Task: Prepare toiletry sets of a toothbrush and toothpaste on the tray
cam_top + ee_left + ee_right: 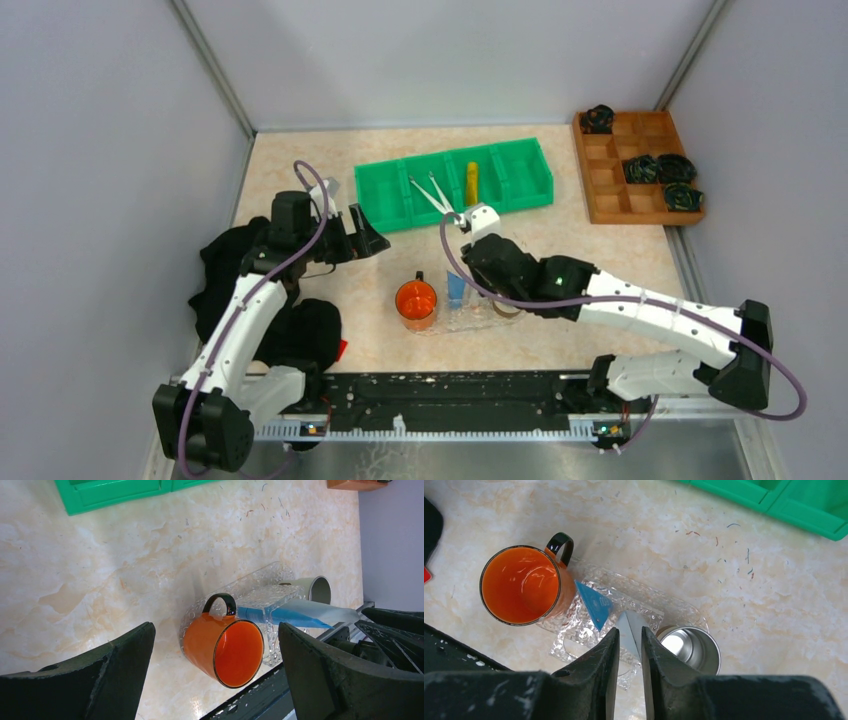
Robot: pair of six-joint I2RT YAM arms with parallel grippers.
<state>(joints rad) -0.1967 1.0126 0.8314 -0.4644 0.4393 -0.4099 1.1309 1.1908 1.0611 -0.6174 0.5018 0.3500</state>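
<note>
The clear tray (pixel 650 604) lies on the table with an orange mug (pixel 519 584) at its left end and a steel cup (pixel 689 648) at its right end. A blue toothpaste tube (pixel 595 605) stands on the tray beside the mug. My right gripper (pixel 629 632) is shut on a white toothpaste tube (pixel 628 625) just above the tray's middle. My left gripper (pixel 215 625) is open and empty, above the table left of the tray (pixel 260 577). Two white toothbrushes (pixel 430 193) and a yellow toothpaste tube (pixel 471 182) lie in the green bin (pixel 520 165).
A wooden compartment box (pixel 600 175) holding black items stands at the back right. Black cloth (pixel 305 330) lies at the left by my left arm. A black rail (pixel 450 395) runs along the near table edge.
</note>
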